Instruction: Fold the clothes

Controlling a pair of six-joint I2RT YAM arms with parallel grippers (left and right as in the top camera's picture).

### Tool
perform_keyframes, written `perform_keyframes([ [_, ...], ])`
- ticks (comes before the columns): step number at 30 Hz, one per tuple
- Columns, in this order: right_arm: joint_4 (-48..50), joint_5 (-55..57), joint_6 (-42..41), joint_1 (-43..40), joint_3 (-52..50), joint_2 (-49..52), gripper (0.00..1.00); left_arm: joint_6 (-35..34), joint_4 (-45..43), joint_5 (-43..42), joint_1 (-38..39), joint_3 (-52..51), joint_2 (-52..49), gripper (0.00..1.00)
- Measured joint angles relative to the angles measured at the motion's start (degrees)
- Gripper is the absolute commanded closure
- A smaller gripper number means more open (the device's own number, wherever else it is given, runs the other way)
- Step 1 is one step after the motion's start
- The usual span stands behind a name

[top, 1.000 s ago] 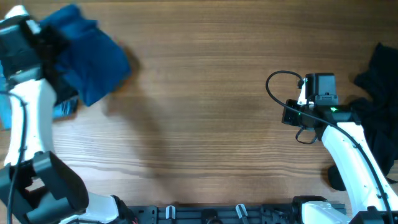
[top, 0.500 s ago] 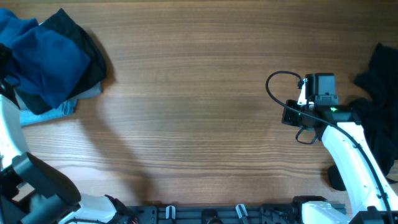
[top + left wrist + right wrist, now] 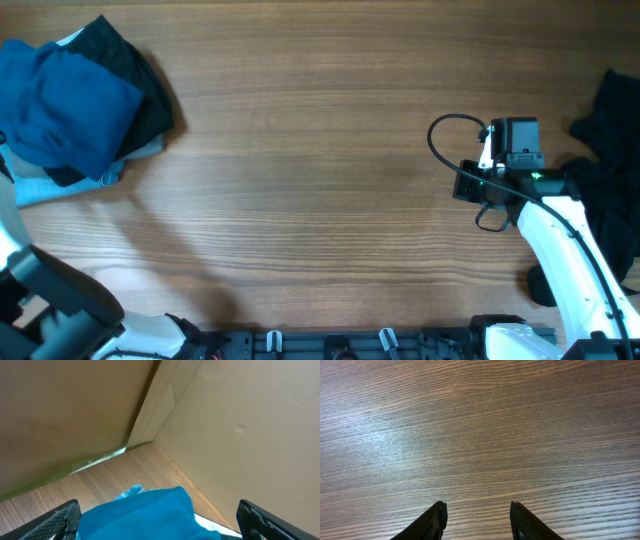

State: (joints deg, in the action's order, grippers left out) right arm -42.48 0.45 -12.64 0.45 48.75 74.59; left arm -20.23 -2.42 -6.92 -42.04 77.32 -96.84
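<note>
clothes: blue garment heaped on black garment, far left corner of table
right edge: dark pile, possibly several pieces
left gripper: spread wide, empty, above blue garment
right gripper: parted, empty, over bare wood

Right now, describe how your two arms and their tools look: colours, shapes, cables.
Both arms have white links and black joints. The right arm carries a boxy black wrist unit, a looping black cable and a small green light. The left arm matches in colour. Both the right tool and the left tool have two black fingers.
</note>
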Motion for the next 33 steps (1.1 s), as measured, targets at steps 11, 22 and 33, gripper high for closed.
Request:
perform_keyframes([
  [11, 8.2, -10.3, 0.3, 0.0, 0.1, 0.0, 0.24, 0.0, 23.8, -1.9, 21.7, 1.9, 3.4, 0.0],
  [22, 1.2, -17.1, 2.5, -2.1, 0.3, 0.0, 0.0, 0.0, 70.2, -1.7, 45.1, 2.1, -2.8, 0.0],
  [33, -6.8, -15.5, 2.6, -5.9, 0.4, -16.5, 0.0, -0.4, 70.6, 3.9, 50.9, -6.6, 8.3, 0.05],
])
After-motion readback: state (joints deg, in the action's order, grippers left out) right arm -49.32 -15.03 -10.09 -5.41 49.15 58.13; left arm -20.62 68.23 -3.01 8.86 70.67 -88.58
